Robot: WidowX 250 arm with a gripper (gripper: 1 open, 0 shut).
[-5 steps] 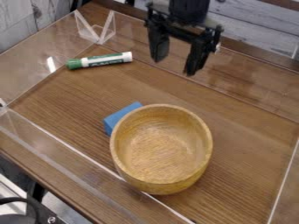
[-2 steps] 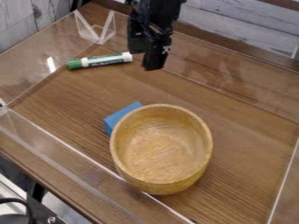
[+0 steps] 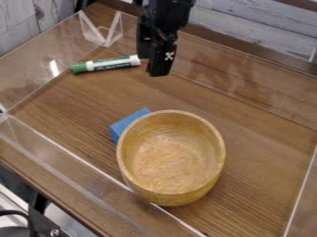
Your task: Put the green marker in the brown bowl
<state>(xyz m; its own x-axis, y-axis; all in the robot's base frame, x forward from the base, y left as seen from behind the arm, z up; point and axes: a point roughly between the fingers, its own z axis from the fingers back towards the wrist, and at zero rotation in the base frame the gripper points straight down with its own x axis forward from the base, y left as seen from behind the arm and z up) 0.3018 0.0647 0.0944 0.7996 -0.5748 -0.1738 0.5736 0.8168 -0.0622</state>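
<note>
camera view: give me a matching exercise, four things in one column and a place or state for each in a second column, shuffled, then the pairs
Things:
1. green marker
2. brown bowl
3. blue block
4. gripper

Descriptions:
A. empty, nearest the camera
B. above the table, just right of the marker
C. lying flat at the back left
D. tucked against the bowl's left rim

Pairs: 1-C, 2-A, 3-D, 4-B

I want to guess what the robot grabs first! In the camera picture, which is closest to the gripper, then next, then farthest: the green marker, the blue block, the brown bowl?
From the gripper:
1. Green marker, just to its left in the picture.
2. Blue block, lower down, against the bowl's rim.
3. Brown bowl, toward the front of the table.
</note>
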